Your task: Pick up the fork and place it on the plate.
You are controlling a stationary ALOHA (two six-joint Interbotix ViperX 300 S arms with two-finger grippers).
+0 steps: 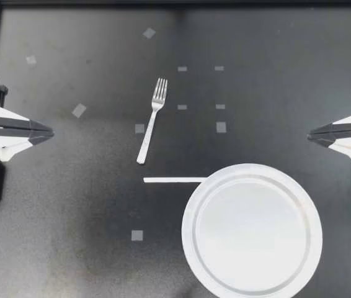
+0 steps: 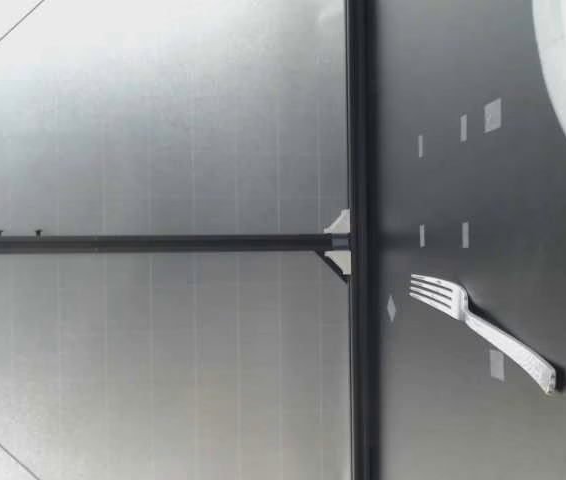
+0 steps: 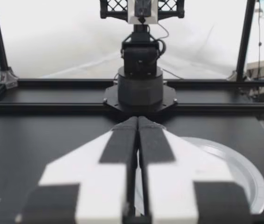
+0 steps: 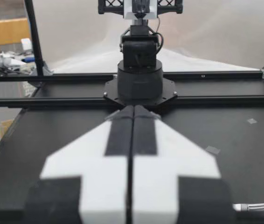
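A silver fork (image 1: 151,120) lies flat on the black table near its middle, tines pointing toward the far edge; it also shows in the low view as the fork (image 2: 483,333). The white plate (image 1: 252,230) rests at the front right, its rim also showing as the plate (image 2: 563,75) and the plate (image 3: 244,168). My left gripper (image 1: 50,132) hovers at the left edge, shut and empty. At the right edge my right gripper (image 1: 311,135) is shut with nothing in it. A bit of the fork (image 4: 257,206) shows beside the right gripper.
A white strip (image 1: 174,180) lies on the table between fork and plate. Several small grey tape squares (image 1: 79,110) dot the surface. A black frame rail (image 1: 175,3) borders the table. The opposite arm's base (image 3: 140,84) stands across the table.
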